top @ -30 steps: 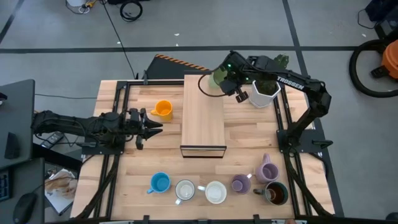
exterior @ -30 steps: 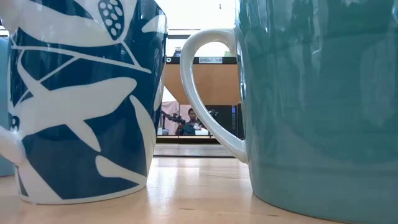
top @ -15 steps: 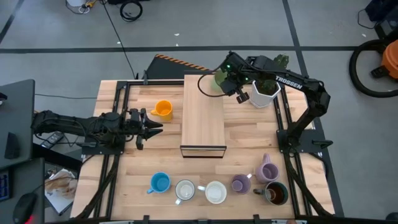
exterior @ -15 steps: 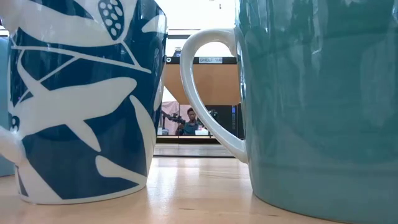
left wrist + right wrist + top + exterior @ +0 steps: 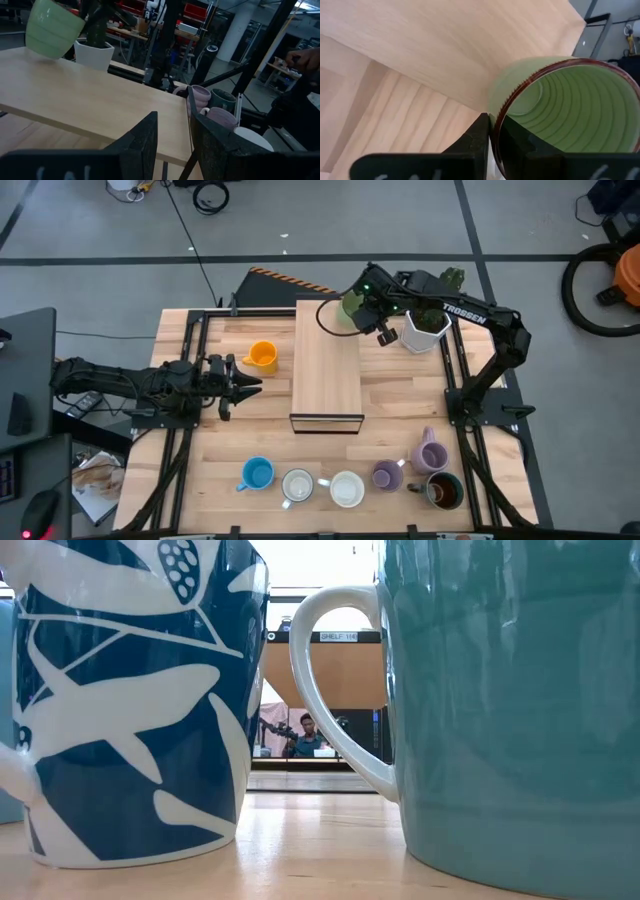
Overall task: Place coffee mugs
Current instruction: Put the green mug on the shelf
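My right gripper (image 5: 366,308) is shut on the green mug (image 5: 351,304), which has a brown rim (image 5: 555,62). It holds the mug over the far end of the raised wooden shelf (image 5: 327,370). The left wrist view shows the green mug (image 5: 50,27) tilted above the shelf top (image 5: 75,95). The orange mug (image 5: 262,356) stands on the table left of the shelf. My left gripper (image 5: 243,383) waits near the orange mug, open and holding nothing. Blue (image 5: 257,474), two white (image 5: 297,486) (image 5: 346,489), two purple (image 5: 387,475) (image 5: 431,453) and a dark mug (image 5: 445,491) stand along the near edge. My right gripper pinches the green mug's wall at the rim (image 5: 496,131), one finger (image 5: 512,145) inside the mug and one finger (image 5: 479,137) outside. The mug is lifted clear and tilted, with its mouth turned toward the wrist camera.
A white faceted planter (image 5: 425,330) with a cactus stands at the far right, close behind my right gripper. The low view is filled by a blue-and-white patterned mug (image 5: 130,700) and a teal mug (image 5: 510,700). Black frame rails (image 5: 190,360) run along both table sides.
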Controlling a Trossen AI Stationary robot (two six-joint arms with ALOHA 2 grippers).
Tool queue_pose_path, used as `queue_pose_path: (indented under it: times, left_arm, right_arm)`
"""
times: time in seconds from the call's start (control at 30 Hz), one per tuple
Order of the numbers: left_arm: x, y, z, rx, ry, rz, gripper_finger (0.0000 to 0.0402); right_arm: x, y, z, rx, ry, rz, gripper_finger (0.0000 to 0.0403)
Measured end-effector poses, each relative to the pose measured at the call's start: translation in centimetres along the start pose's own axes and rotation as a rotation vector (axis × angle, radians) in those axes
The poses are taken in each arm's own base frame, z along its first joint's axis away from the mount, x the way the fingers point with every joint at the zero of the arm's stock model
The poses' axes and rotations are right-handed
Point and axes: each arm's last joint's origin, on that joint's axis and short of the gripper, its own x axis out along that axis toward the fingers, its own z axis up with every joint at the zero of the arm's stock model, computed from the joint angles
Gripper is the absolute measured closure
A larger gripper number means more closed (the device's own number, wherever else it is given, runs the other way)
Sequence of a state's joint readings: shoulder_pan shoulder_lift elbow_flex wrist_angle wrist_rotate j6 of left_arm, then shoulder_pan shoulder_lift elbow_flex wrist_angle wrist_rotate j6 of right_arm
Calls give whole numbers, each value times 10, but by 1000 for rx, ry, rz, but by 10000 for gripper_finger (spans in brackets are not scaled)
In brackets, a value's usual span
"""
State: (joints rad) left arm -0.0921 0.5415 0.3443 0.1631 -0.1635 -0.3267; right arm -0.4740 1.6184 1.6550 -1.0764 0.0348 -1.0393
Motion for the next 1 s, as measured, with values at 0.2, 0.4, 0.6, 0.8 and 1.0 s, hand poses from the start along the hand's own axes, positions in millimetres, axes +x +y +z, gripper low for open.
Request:
queue_pose_path:
  times: [0.2, 0.4, 0.6, 0.8, 1.0]
  left_arm:
    - [0, 0, 0, -1, -1, 0, 280]
    - [0, 0, 0, -1, -1, 0, 280]
    - [0, 0, 0, -3, -1, 0, 280]
    - [0, 0, 0, -4, -4, -1, 280]
    - [0, 0, 1, -4, -6, -2, 280]
  right_arm:
    - [0, 3, 4, 2, -1, 6, 362]
    - [-1, 7, 4, 20, 12, 35, 364]
    - [-1, 7, 4, 33, 13, 34, 364]
    - [-1, 7, 5, 30, 9, 35, 357]
    - [-1, 7, 8, 24, -7, 17, 355]
